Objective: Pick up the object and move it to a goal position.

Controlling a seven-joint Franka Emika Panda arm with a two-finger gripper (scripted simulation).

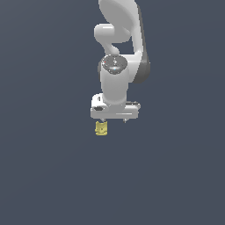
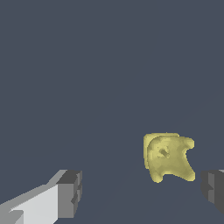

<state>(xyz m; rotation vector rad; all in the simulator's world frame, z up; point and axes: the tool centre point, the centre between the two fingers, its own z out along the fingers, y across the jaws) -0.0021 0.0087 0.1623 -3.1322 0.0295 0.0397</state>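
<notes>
Flat, even sim light w/ no cast shadows, a glare spot on my arm joint [image 1: 114,64], both views sharp, no edge distortion.

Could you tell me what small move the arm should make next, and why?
Probably shift the claw sideways to centre it over the pale-yellow lump, then lower. In the wrist view the claw is open and the lump sits much nearer one dark fingertip than the other, nothing gripped yet.
</notes>
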